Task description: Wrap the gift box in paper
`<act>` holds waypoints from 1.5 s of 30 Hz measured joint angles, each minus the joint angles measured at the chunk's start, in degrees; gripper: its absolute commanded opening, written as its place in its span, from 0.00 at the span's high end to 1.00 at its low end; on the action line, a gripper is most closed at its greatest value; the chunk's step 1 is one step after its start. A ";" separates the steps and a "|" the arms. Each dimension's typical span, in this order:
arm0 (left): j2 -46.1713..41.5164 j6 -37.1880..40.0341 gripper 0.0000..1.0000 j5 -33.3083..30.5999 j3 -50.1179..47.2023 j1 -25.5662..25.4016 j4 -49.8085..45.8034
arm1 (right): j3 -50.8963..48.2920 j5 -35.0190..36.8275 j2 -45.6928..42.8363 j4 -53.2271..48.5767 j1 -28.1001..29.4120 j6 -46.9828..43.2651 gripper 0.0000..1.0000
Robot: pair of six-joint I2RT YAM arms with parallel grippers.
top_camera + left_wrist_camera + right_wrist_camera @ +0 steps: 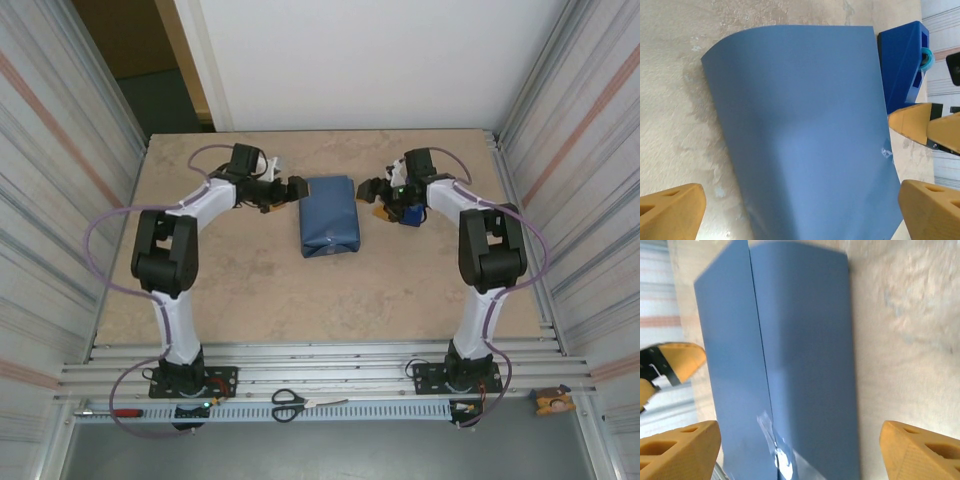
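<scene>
Left pincer point(293, 189) and right pincer point(374, 190) both sit wide open, flanking the paper point(329, 215) mid-frame. It's a slate-blue parcel, seam stuck with clear tape point(776, 452).

This is a robotics lab test cell: the left arm point(165, 260) and the right arm point(490, 250) are bolted to aluminium rails point(330, 365) at the near edge of a beige table point(250, 290). Striped fabric curtains point(60, 150) close in both sides, with a white wall point(350, 60) behind. Scissors point(290, 404) and a red-handled screwdriver point(115, 411) lie on the rails
</scene>
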 measured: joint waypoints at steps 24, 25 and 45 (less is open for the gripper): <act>9.03 -2.19 0.21 8.55 5.42 -0.70 -0.20 | 5.95 -9.07 8.50 4.39 2.27 1.99 0.31; 7.76 -2.36 0.21 8.61 4.31 -0.70 0.26 | 4.74 -9.44 7.10 4.94 2.32 1.97 0.31; -7.74 -6.03 0.23 8.61 -9.57 -1.38 9.92 | -9.51 -7.93 -9.75 12.09 4.50 0.31 0.30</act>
